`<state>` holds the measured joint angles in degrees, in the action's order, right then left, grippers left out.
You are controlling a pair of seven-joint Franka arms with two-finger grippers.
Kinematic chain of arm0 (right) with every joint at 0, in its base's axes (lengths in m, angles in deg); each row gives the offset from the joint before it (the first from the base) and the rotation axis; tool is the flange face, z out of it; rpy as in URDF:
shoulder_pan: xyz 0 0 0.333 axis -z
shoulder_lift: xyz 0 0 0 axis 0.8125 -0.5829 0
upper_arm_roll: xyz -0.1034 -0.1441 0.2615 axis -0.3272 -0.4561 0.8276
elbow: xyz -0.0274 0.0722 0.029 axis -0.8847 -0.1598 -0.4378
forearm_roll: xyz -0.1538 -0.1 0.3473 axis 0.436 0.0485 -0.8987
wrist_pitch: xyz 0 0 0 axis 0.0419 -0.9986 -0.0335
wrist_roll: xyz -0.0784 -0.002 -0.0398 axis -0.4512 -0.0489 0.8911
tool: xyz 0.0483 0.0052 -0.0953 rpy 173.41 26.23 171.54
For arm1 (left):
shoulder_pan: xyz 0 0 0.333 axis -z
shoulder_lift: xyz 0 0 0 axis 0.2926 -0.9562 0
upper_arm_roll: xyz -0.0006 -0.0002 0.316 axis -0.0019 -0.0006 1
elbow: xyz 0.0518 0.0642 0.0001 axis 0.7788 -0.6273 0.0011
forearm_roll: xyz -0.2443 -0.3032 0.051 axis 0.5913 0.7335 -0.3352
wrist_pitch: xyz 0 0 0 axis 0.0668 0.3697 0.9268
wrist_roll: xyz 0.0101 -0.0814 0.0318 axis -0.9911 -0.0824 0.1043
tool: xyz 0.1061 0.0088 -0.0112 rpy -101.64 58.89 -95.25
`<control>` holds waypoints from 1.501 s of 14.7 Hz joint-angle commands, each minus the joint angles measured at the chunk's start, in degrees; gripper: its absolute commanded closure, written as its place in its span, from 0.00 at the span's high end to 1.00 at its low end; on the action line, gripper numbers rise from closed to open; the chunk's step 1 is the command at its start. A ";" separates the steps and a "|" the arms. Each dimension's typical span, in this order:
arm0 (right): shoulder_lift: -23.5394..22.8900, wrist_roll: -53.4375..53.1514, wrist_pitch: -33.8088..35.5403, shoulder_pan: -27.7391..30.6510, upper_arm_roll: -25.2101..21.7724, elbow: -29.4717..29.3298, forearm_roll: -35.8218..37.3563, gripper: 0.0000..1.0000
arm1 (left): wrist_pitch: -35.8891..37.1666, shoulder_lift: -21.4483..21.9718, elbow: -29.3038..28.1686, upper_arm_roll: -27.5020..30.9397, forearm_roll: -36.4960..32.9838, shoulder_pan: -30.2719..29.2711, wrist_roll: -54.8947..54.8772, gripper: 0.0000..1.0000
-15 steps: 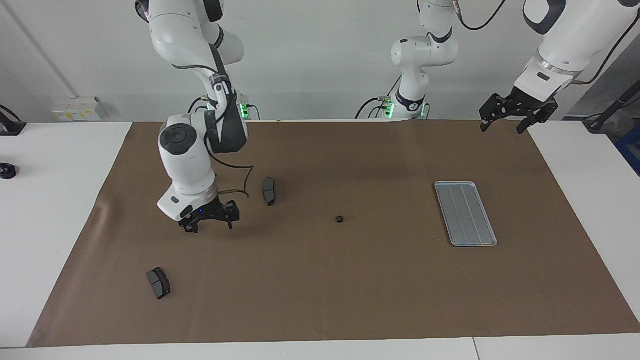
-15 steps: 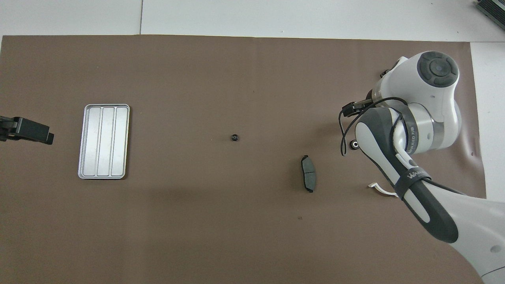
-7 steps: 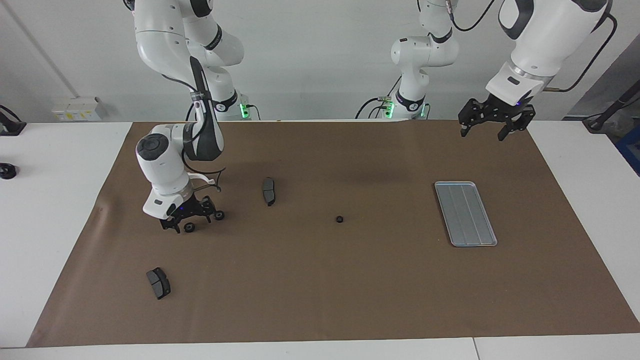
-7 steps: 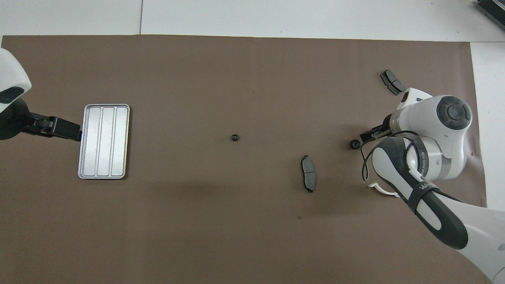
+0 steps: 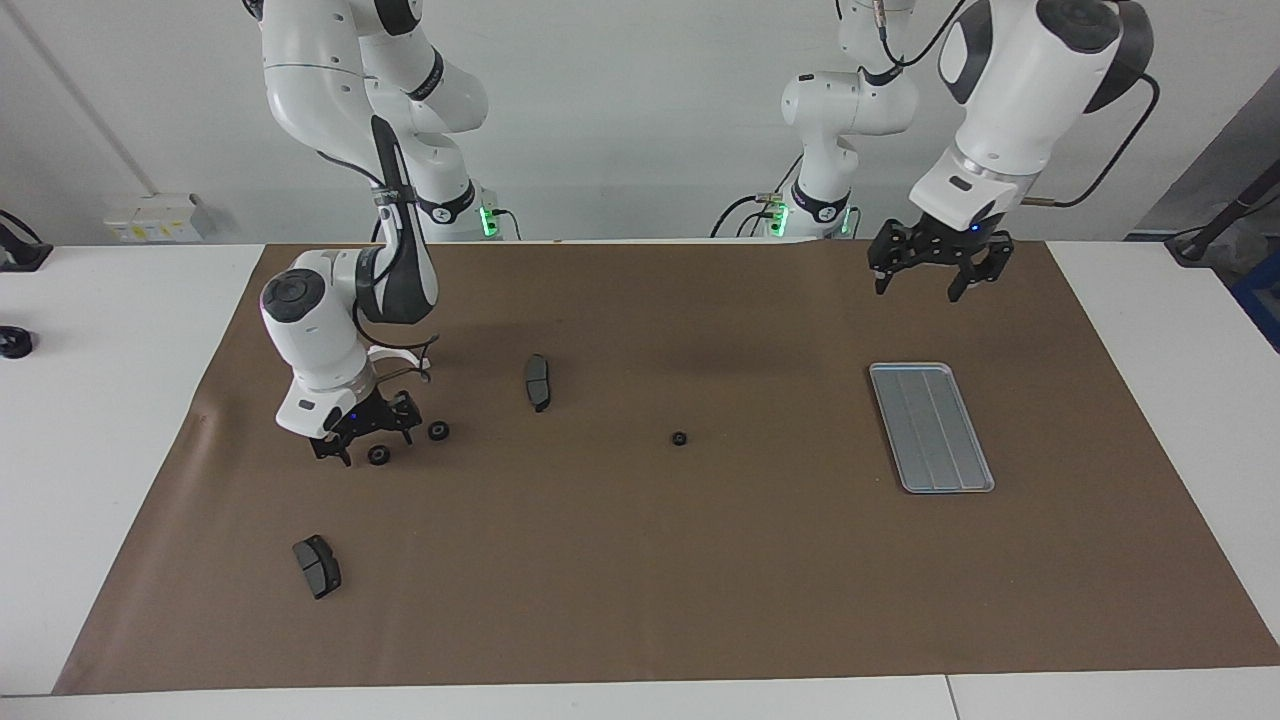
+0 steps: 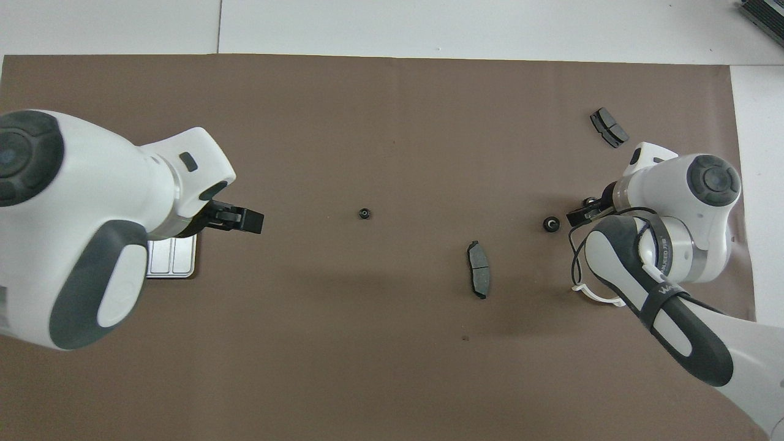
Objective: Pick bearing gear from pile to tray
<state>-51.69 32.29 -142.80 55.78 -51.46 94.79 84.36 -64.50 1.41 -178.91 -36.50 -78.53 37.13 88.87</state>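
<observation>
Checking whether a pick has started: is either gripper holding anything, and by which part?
Nothing is held. The right gripper is low over a gear on the mat, with no grip showing. The left gripper hangs open and empty, up in the air.

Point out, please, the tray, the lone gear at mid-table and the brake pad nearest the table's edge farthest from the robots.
tray (image 5: pixel 931 428), facing view, middle of its grooved floor.
lone gear (image 5: pixel 679 438), facing view, its centre.
brake pad (image 5: pixel 317 566), facing view, middle of its dark face.
</observation>
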 commanded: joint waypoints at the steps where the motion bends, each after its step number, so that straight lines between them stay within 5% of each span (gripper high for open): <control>1: 1.55 1.99 -1.00 1.29 0.98 1.88 -1.45 0.68 | -7.88 -3.00 -3.47 0.87 -1.08 4.82 5.34 1.00; 6: 1.55 1.81 -0.56 1.37 0.89 1.97 -3.11 0.64 | -16.33 -10.81 -1.73 0.96 -1.25 9.48 12.38 1.00; 10: 1.55 1.55 -0.56 1.46 0.89 1.97 -4.00 0.61 | -17.12 -21.54 7.68 0.87 -5.38 11.34 19.40 0.94; 12: 1.46 1.55 -0.65 1.81 0.89 1.97 -4.09 0.44 | -18.27 -24.01 7.95 0.96 -5.30 12.75 20.03 0.83; 14: 1.46 1.20 -0.56 1.81 0.89 2.06 -4.70 0.00 | -18.53 -26.47 9.96 0.96 -5.38 12.84 21.17 0.67; 15: 1.46 -0.02 -0.56 1.73 0.89 1.97 -5.57 0.00 | -18.79 -27.35 10.41 0.87 -5.30 13.01 22.91 0.47; 16: 1.37 -0.91 -0.56 1.55 0.89 1.89 -5.67 0.00 | -20.89 -27.36 9.81 0.87 -5.47 13.45 23.72 0.42; 22: 1.99 -8.18 7.94 -0.81 1.33 -4.86 -5.67 0.00 | -22.83 -27.80 8.48 0.87 -5.65 13.80 23.64 0.40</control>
<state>-50.99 27.96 -140.14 56.01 -50.85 93.54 80.05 -85.74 -25.88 -170.30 -36.48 -82.77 50.01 111.05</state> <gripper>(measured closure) 0.652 0.599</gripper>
